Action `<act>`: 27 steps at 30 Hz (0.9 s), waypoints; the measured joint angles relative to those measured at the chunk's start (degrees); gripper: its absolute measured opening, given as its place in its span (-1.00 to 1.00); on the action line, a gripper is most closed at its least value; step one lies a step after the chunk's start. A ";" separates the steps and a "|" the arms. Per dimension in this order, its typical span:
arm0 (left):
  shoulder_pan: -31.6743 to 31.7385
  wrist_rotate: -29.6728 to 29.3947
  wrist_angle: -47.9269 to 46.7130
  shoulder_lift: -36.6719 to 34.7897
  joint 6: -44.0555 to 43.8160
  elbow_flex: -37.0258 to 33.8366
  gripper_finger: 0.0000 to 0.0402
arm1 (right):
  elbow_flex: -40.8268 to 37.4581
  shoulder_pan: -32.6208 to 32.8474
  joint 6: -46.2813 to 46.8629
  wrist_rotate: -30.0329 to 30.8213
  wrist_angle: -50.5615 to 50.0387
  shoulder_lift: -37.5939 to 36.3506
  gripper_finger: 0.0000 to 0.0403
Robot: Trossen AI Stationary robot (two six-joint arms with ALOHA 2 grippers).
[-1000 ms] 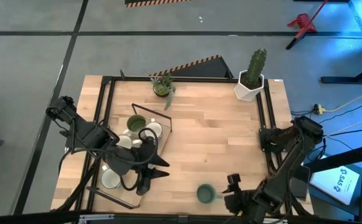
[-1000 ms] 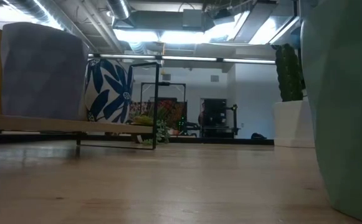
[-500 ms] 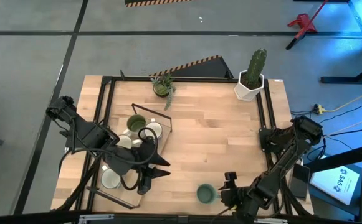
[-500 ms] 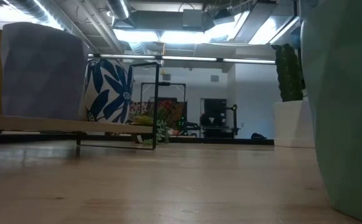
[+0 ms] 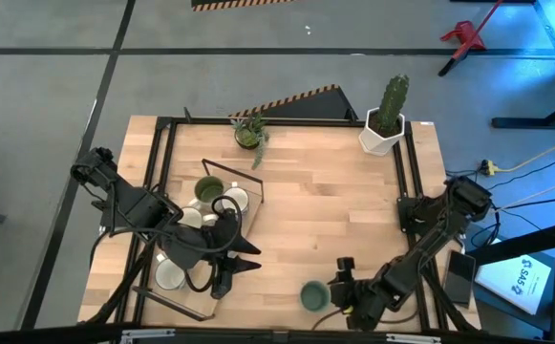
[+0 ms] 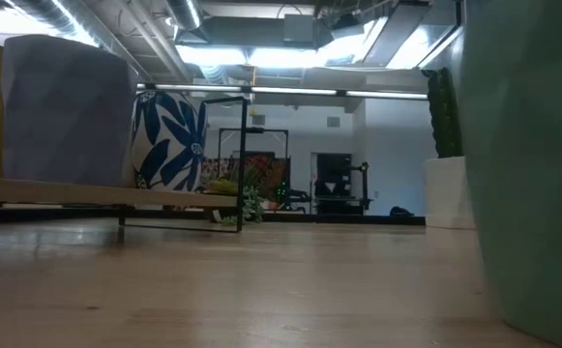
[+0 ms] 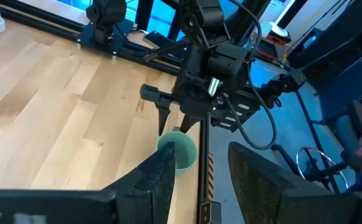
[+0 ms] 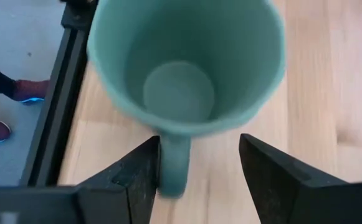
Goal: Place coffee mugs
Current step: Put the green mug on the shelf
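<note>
- The wooden table [image 5: 334,191] carries everything; a black frame [image 5: 406,182] runs along its edges.
- The left arm [image 5: 129,205] reaches over the wooden tray [image 5: 186,304] on the left part of the table. The left gripper [image 5: 227,277] hangs above the tray's near right corner; its jaws are parted and nothing is between them.
- The right arm [image 5: 430,239] bends from the right edge toward the near edge of the table. The right gripper [image 5: 339,287] is just beside the green mug [image 5: 315,297], with the jaws partly open. In the right wrist view the mug's handle [image 8: 173,167] lies between the two fingers [image 8: 131,180], but the fingers are not closed on it.
- This green mug stands upright on the bare table near the front edge, well apart from the tray.
- The white hexagonal pot with a cactus [image 5: 384,119] stands at the far right corner.
- On the tray there are another green mug [image 5: 209,191], a white mug [image 5: 236,200] beside it, and a white mug [image 5: 170,276] nearer the front; other mugs are partly hidden under the left arm.
- A small green plant [image 5: 249,133] stands at the far edge.
</note>
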 joint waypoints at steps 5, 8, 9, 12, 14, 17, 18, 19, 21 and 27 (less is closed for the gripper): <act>0.00 0.00 -0.10 0.00 0.00 -0.02 -0.29 | -0.02 -4.12 -5.32 -0.20 1.88 0.00 0.02; 0.00 0.00 -0.63 0.00 0.02 -0.02 -0.29 | -0.02 -6.49 -8.61 -0.35 3.84 0.00 0.02; 0.00 0.00 -0.68 0.00 0.02 -0.02 -0.29 | -0.02 -7.24 -9.62 -0.36 4.62 0.00 0.02; 0.00 0.00 -1.02 0.00 0.02 -0.02 -0.29 | -0.02 -9.63 -13.81 -0.53 7.60 0.00 0.02; 0.00 0.00 -1.33 0.00 0.02 -0.02 -0.29 | -0.02 -11.36 -16.65 -1.15 10.16 0.00 0.02; 0.00 0.00 -1.66 0.00 0.04 -0.02 -0.29 | -0.02 -13.69 -20.22 -1.70 12.74 0.00 0.02; 0.00 -0.01 -1.90 0.00 0.04 -0.02 -0.29 | -0.02 -14.33 -21.30 -1.97 13.22 0.00 0.02; 0.00 -0.03 -2.08 0.00 0.04 -0.02 -0.29 | -0.02 -14.92 -21.64 -2.22 13.54 0.00 0.02; -0.02 -0.49 -2.08 0.00 0.04 -0.02 -0.29 | -0.02 -15.80 -22.60 -3.92 13.66 0.00 0.02; 0.00 -2.47 -2.10 2.77 -0.42 -0.02 -0.29 | -0.02 -15.87 -24.13 -9.66 15.29 -1.49 0.02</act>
